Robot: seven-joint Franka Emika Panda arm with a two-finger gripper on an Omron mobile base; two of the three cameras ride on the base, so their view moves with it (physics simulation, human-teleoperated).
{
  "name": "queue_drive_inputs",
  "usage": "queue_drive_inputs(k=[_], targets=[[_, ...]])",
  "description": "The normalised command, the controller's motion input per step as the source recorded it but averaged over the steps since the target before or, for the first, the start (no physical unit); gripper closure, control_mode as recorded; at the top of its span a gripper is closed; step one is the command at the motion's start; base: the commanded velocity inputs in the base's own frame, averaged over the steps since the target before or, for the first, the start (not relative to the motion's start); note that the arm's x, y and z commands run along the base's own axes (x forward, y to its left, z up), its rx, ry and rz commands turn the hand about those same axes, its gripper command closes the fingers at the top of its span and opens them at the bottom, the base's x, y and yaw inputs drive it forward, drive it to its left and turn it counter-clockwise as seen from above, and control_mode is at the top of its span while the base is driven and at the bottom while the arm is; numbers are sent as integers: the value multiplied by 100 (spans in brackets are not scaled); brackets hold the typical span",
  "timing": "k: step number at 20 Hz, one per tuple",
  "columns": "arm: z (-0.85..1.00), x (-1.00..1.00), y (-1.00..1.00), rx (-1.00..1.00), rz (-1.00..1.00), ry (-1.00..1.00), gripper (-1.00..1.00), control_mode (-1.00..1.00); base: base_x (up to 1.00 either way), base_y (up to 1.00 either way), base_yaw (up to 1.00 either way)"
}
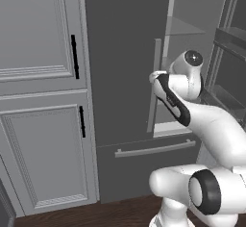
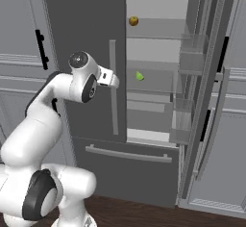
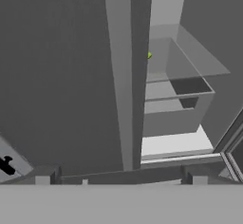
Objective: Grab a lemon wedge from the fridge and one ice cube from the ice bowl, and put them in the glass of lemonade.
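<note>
The fridge (image 2: 86, 38) stands with its right-hand door (image 2: 211, 101) swung fully open and its left-hand door shut. The long light-grey bar handle (image 2: 113, 86) runs upright down the shut door near its inner edge; a second bar handle (image 2: 129, 154) lies level across the drawer front below.

Inside the open compartment, the lemon wedge (image 2: 139, 76) lies on a pale middle shelf (image 2: 153, 84), near the left side of the opening. In the hand view it (image 3: 149, 55) shows as a small yellow-green speck just past the edge of the shut door, partly hidden by it. A round orange-brown fruit (image 2: 133, 20) sits on the shelf above, well apart from the wedge. Translucent bins (image 2: 190, 62) hang on the inner face of the open door.

The gripper (image 2: 111, 79) is held in front of the shut door, close beside the upright handle, at about the height of the wedge's shelf and to the left of the opening. Its fingers (image 3: 43, 176) stand wide apart and hold nothing; the tips (image 3: 198, 176) show at the bottom of the hand view, one on each side.

Panelled light-grey cabinets (image 1: 38, 101) with black handles (image 1: 74, 56) adjoin the fridge on the left. The floor (image 2: 139, 214) is dark wood.
</note>
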Motion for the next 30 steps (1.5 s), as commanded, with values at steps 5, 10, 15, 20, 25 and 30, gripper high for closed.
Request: queue_drive_inputs(k=[5, 10, 15, 20, 25, 30], targets=[[-17, 56, 0, -1, 2, 0, -100, -100, 0, 0, 0], [-9, 47, 0, -6, 0, 4, -100, -100, 0, 0, 0], [-1, 41, 0, -7, 0, 11, -100, -100, 0, 0, 0], [-19, 29, 0, -3, 0, 6, -100, -100, 0, 0, 0], [-49, -5, 0, 0, 0, -19, -100, -100, 0, 0, 0], [-12, 14, 0, 0, 0, -10, -100, -100, 0, 0, 0]])
